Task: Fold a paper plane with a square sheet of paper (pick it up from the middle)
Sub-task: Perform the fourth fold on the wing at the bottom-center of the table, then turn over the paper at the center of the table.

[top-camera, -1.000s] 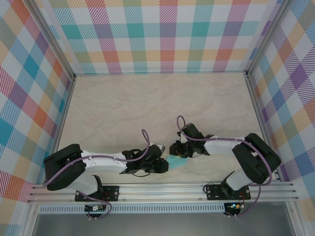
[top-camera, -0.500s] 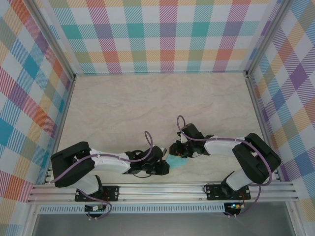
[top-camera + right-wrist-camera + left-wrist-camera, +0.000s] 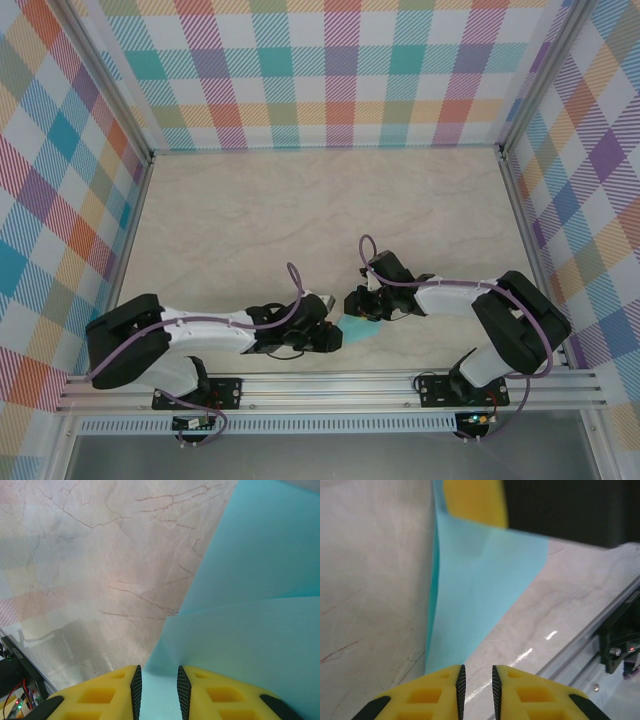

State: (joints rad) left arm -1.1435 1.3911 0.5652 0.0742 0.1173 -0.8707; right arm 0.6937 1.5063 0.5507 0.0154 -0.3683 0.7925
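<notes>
The square sheet of paper (image 3: 480, 595), smooth thin turquoise, folded into a tapering shape, is lying near the marble-patterned table's (image 3: 250, 210) front edge between both arms. The left gripper (image 3: 476, 682) and right gripper (image 3: 157, 687) are each near it with narrowly parted yellow ribbed fingers.

Honestly there's nothing to read anywhere in these shots, no text, labels, brand marks, numbers or signs that I can make out.
</notes>
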